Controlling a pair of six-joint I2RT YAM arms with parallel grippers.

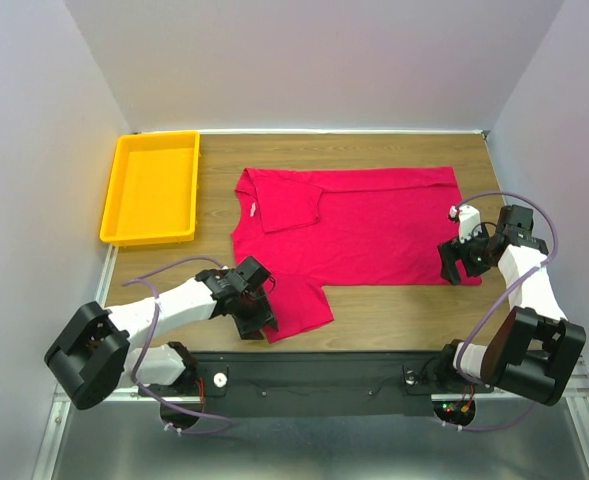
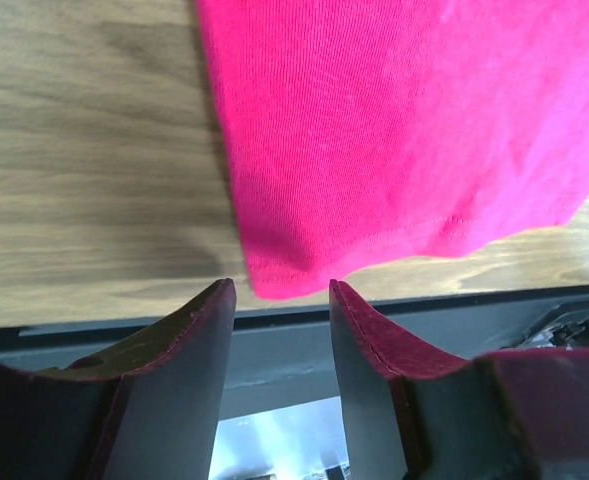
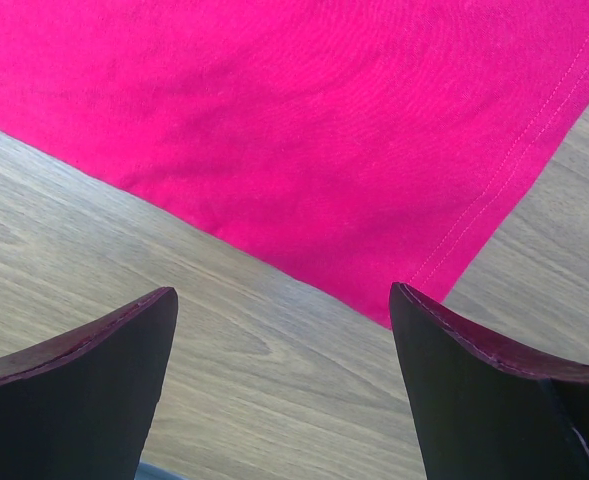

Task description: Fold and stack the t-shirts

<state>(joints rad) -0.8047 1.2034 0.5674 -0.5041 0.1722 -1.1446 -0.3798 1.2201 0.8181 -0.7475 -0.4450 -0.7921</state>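
Note:
One crimson-red t-shirt lies spread on the wooden table, collar to the left with a small white neck label. Its far sleeve is folded in over the chest; its near sleeve sticks out toward the table's front edge. My left gripper is open and empty at that sleeve's left corner; in the left wrist view the sleeve's corner ends just beyond my fingertips. My right gripper is wide open and empty above the shirt's near right hem corner, over the cloth.
A yellow plastic tray stands empty at the table's far left. The black front rail runs just below the left gripper. White walls close in the left, back and right sides.

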